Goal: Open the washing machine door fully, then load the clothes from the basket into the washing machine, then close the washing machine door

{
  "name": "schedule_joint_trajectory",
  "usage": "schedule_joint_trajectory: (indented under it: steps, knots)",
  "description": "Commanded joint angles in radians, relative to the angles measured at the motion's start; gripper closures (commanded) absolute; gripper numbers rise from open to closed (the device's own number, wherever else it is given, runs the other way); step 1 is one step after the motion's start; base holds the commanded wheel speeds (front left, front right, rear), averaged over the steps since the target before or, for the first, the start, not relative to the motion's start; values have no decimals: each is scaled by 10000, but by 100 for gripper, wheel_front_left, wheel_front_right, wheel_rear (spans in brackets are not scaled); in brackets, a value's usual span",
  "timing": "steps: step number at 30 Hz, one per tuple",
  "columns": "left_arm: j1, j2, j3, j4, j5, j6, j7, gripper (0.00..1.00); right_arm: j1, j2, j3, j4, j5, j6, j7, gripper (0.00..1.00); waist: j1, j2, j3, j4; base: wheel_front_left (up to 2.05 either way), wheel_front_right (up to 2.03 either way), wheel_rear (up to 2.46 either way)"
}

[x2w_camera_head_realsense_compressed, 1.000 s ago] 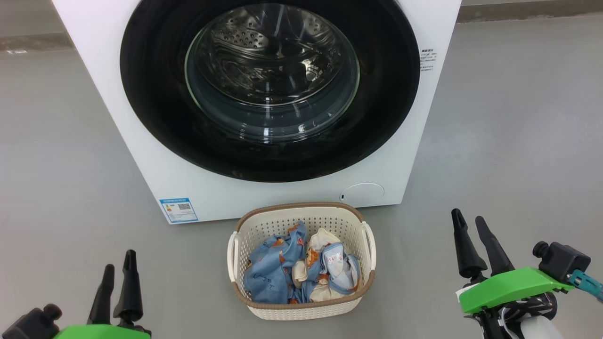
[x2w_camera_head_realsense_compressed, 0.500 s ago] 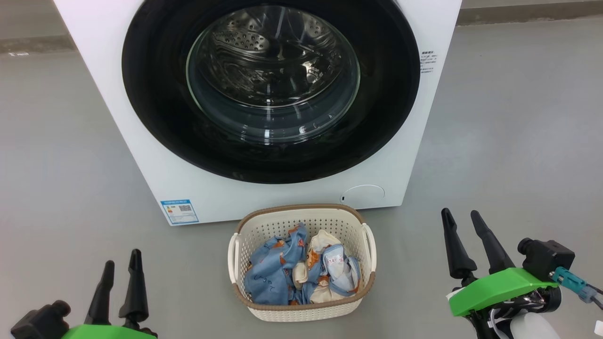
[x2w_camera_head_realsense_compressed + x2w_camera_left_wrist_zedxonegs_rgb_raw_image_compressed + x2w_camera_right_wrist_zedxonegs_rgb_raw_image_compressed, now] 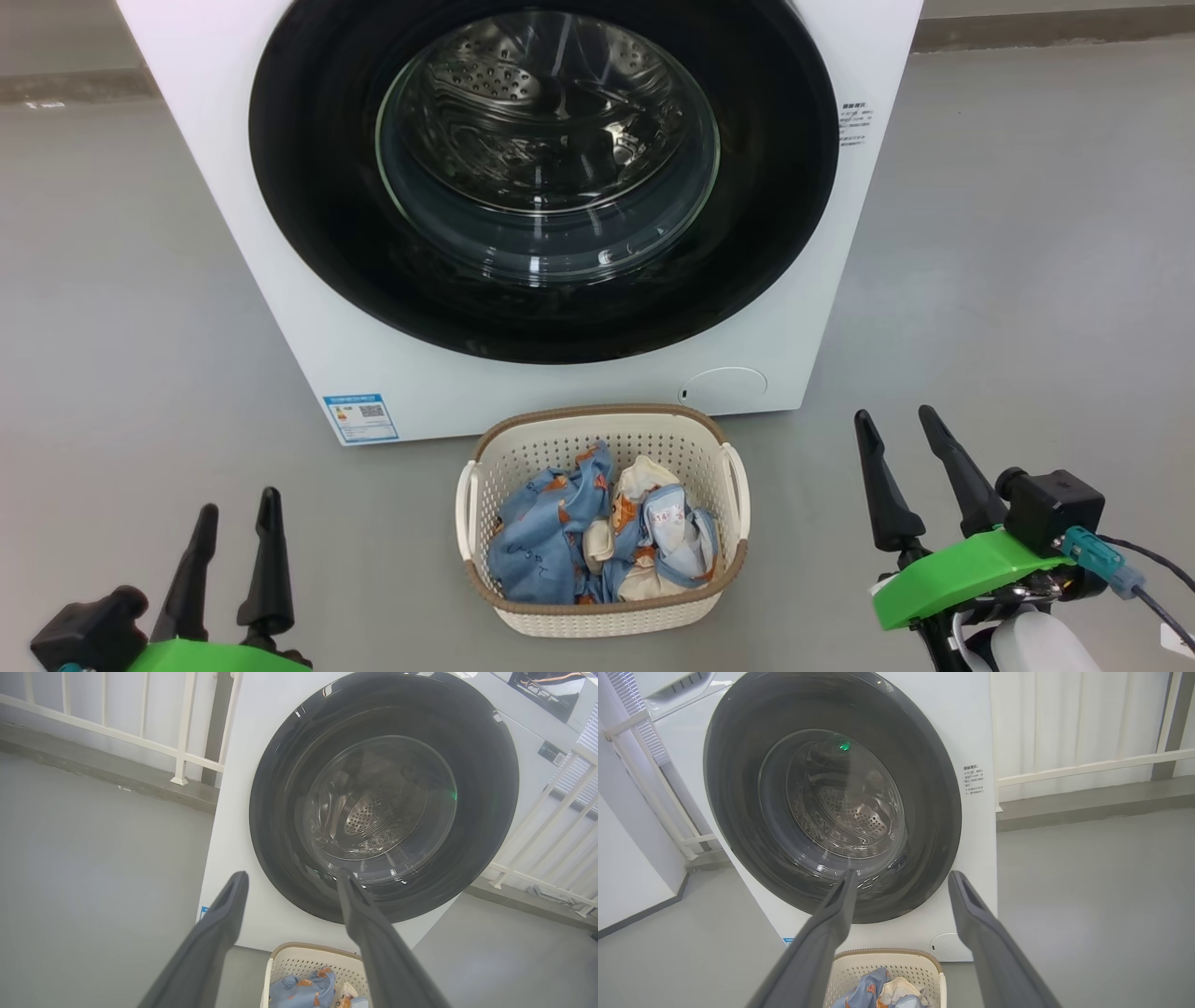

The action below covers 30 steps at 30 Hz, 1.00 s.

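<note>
a white washing machine (image 3: pixel 280 308) stands on a grey floor (image 3: pixel 1008 280), its glossy black washing machine door (image 3: pixel 308 187) closed flat against the front. the perforated steel drum (image 3: pixel 523 103) shows through the door's clear glass window (image 3: pixel 560 233). on the floor just in front of the machine, near its lower edge, sits the cream basket (image 3: pixel 607 621) with a brown woven-look rim. it holds the clothes (image 3: pixel 551 541), a crumpled heap of light blue fabric with orange prints and cream pieces. a blue label sticker (image 3: pixel 360 416) marks the machine's lower left corner, and a round white cover (image 3: pixel 724 385) its lower right. the left gripper (image 3: pixel 239 504) hovers at near left, its two dark fingers apart and holding nothing. the right gripper (image 3: pixel 892 415) hovers at near right, a little farther forward, its fingers also spread and empty. both are well apart from the basket and point towards the machine.
</note>
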Motion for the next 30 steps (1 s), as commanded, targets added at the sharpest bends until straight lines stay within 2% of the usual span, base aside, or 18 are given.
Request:
schedule_joint_trajectory:
  steps: [1, 14, 30]
  knots:
    - [-541, 276, 247, -158, 336, -43, -165, 0, -540, -70, 257, -226, -415, 52, -193, 0, 0, 0, 2, 11, 0, 0, 0]
    - [-664, 503, 151, -151, 1347, -50, -515, 0, -686, -87, 463, -261, -1602, 58, -534, 0, 0, 0, 33, 81, 0, 0, 0]
    - [-643, 522, 237, -213, 1343, -50, -515, 0, -635, -87, 386, -333, -1480, 58, -534, 0, 0, 0, 62, 42, 0, 0, 0]
